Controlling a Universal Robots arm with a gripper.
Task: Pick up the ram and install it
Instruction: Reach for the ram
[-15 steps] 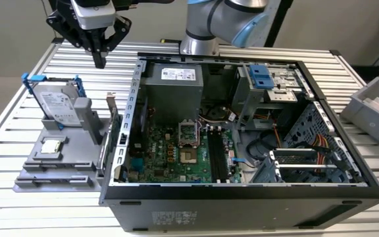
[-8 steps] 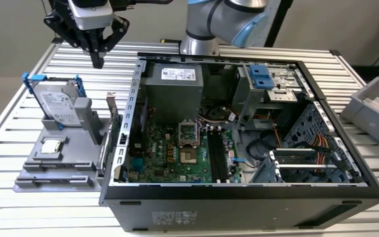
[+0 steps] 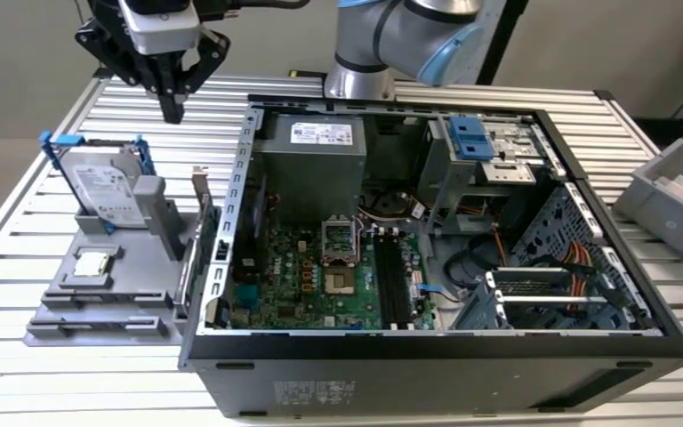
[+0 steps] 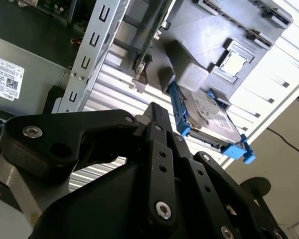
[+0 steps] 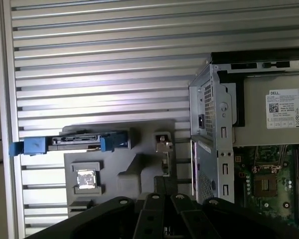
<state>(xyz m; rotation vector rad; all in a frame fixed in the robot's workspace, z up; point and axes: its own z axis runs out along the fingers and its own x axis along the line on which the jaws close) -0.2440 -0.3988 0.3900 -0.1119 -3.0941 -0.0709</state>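
The ram [image 3: 206, 233] is a thin dark green stick standing on edge in the grey holder [image 3: 104, 307], in front of the CPU chip on the exterior view's left. Both wrist views look down on it edge-on: ram [image 4: 150, 37], ram [image 5: 165, 159]. My gripper [image 3: 173, 114] hangs well above the table, up behind the holder and apart from the ram. Its fingers are shut with nothing between them, as in both wrist views: gripper [image 4: 156, 112], gripper [image 5: 164, 196]. The black memory slots [image 3: 391, 280] lie on the motherboard inside the case.
A silver hard drive with blue brackets [image 3: 104, 191] stands upright in the holder, with a small square CPU chip [image 3: 92, 262] lying in front of it. A grey bin [image 3: 674, 205] holding something orange sits at the exterior view's right. The ribbed metal table [image 3: 33, 231] carries everything.
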